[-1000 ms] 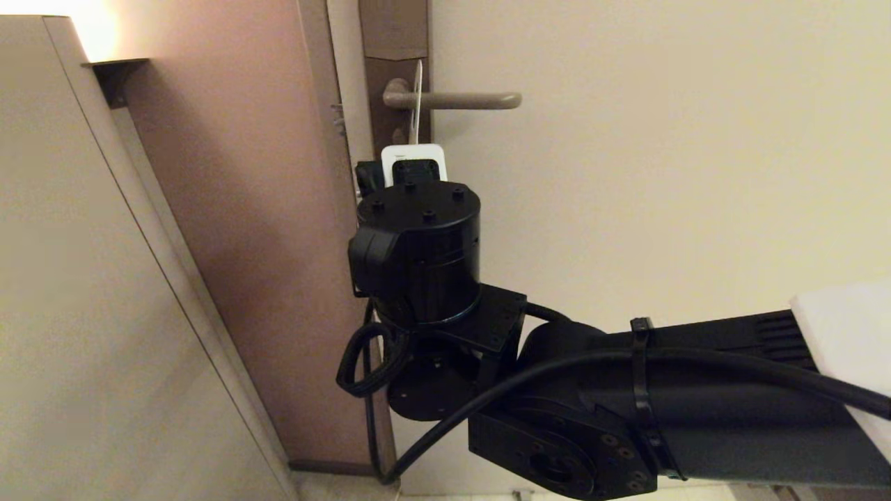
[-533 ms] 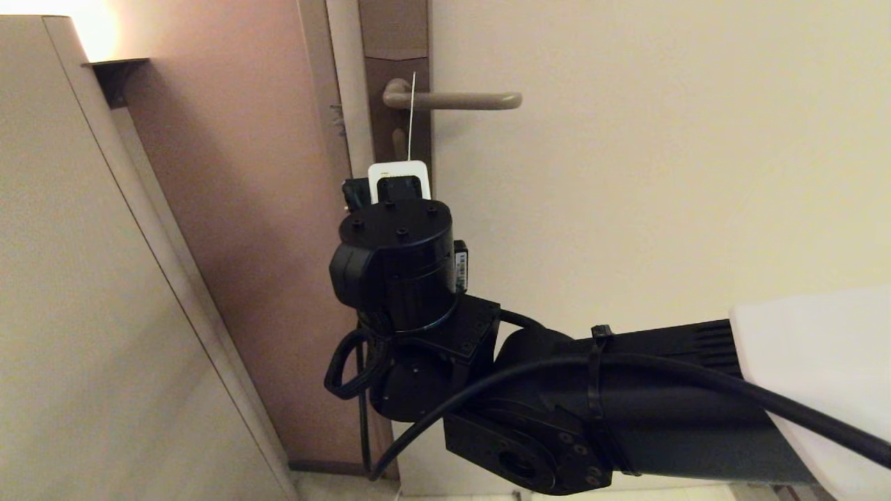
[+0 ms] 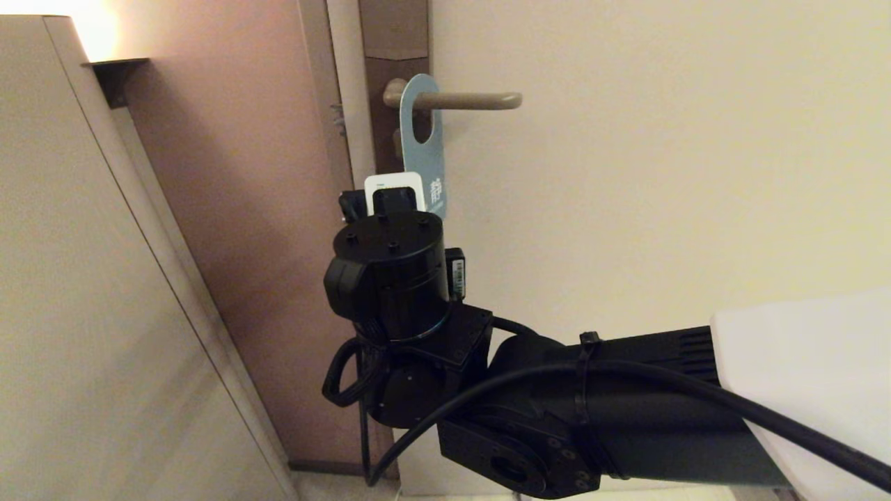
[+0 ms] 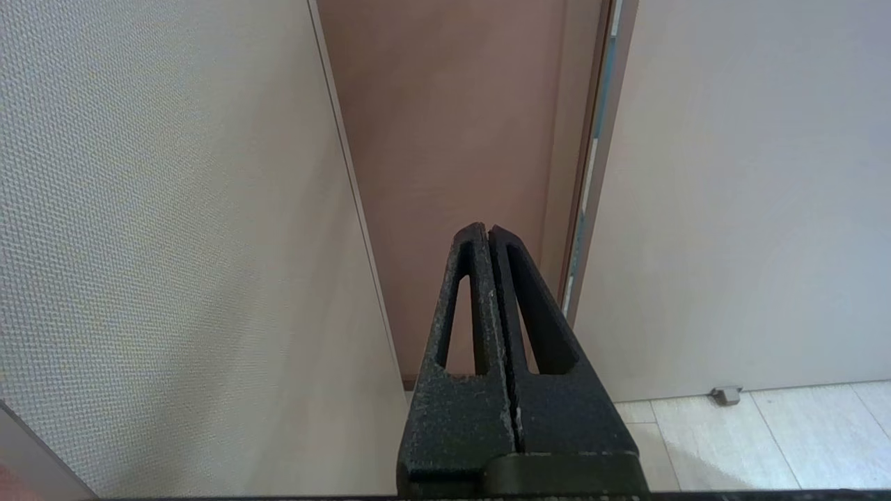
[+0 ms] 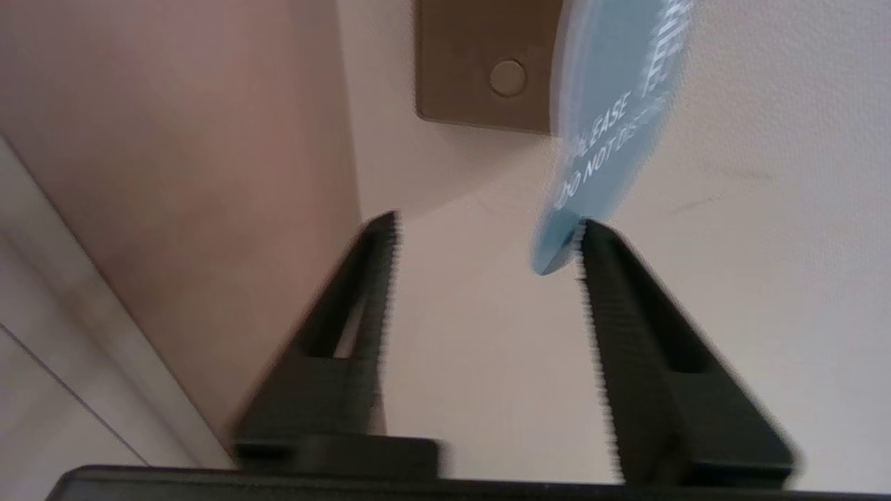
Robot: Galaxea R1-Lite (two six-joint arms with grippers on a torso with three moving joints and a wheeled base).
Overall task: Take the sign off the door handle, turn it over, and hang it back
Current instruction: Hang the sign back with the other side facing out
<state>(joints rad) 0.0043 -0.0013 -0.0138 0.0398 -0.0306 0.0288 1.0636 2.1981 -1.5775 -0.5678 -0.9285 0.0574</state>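
Note:
The sign [image 3: 422,139] hangs by its oval hole on the door handle [image 3: 473,101], teal-blue side facing out. In the right wrist view the sign [image 5: 612,118] reads "PLEASE DO NOT DISTURB", and its lower end rests against one fingertip [image 5: 592,240]. My right gripper [image 5: 487,226] stands open just below the sign, with nothing gripped between its fingers. In the head view the arm's black wrist [image 3: 390,278] hides the fingers. The brown backplate [image 5: 480,62] with its keyhole shows above. My left gripper [image 4: 487,229] is shut and empty, parked low and pointing at the door frame.
A beige wall panel [image 3: 104,278] juts out on the left, beside the brown door frame [image 3: 264,209]. A small door stop [image 4: 725,394] sits on the tiled floor at the foot of the door. A lit wall lamp [image 3: 97,28] glows at the top left.
The right gripper has opened and let go of the sign. The sign, edge-on before, has swung round to show its blue face on the handle. The right wrist has sunk a little.

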